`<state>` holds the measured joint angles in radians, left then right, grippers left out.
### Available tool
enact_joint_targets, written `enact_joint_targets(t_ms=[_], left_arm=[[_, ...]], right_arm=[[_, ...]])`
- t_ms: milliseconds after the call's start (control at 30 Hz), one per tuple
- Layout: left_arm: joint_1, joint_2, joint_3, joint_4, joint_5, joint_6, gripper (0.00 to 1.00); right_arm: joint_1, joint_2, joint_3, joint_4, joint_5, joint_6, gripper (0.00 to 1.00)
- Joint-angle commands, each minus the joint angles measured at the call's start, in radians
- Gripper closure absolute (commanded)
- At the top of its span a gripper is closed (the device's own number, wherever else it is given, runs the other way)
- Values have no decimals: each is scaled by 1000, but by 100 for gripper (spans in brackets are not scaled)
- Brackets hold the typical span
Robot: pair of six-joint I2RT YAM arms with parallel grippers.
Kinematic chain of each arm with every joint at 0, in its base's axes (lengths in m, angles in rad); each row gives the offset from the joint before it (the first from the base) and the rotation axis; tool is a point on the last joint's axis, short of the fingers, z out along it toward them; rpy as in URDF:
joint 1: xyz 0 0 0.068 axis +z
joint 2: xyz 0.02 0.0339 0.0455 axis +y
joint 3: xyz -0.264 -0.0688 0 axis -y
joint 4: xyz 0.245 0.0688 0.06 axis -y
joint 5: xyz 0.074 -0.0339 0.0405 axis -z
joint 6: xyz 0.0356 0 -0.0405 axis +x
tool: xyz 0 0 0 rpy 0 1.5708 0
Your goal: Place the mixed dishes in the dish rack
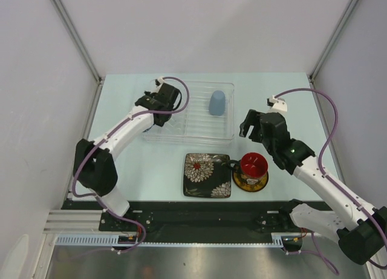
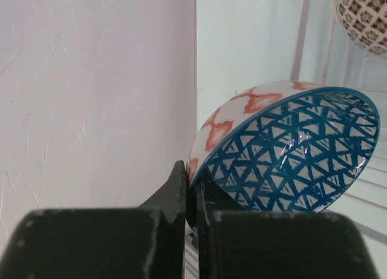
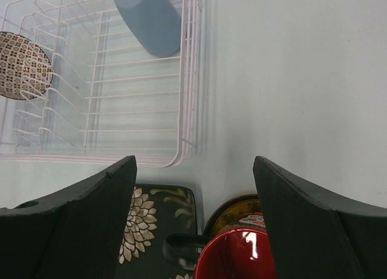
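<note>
Dish rack (image 1: 192,111): it is sitting on the tabletop (image 1: 272,88), towards the far side, between your two arms.
Progress: by my judgement you are about halfway. Two dishes are lying in the rack, a third is being carried in, and three are waiting outside it.
Inside the rack: the pale blue cup (image 1: 216,102) is lying towards the rack's right end. The beige lattice-patterned bowl (image 3: 21,64) is standing on edge among the dividers at its left end.
Small blue bowl (image 2: 290,152): it is hanging tilted on edge at the rack's left end, beside the lattice bowl. I cannot tell whether it is touching the dividers.
Left end effector (image 2: 192,179): you are pinching the blue bowl's rim with its jaws closed tight.
Outside the rack: the black square floral plate (image 1: 207,175) is lying flat just nearer than the rack. To the plate's right, the dark floral mug with red inside (image 1: 254,164) is standing upright on the yellow round saucer (image 1: 261,183).
Right end effector (image 1: 251,129): it is hovering just beyond the rack's right side, above the mug, jaws spread wide and gripping nothing.
</note>
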<state>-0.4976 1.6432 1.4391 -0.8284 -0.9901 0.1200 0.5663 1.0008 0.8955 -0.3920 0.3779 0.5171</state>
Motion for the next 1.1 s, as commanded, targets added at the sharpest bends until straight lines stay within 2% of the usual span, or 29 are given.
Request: enact_joint_targets(t_ms=[0,300,500,1067], left_arm=[[-19,52,-17,-5,-134,-88,100],[-56,122,-42,95,-211,-65,100],[-94,154,-120,235,-252,17,100],[-127,282,-106,212,-234,-66,100]], right_arm=[[-8,-28,-3,21,6,15,17],[-17,-48,-6,5,4,17,17],[-29,-54,-15,7,-8,21,17],[-45,-65,-33,8,-17,31,17]])
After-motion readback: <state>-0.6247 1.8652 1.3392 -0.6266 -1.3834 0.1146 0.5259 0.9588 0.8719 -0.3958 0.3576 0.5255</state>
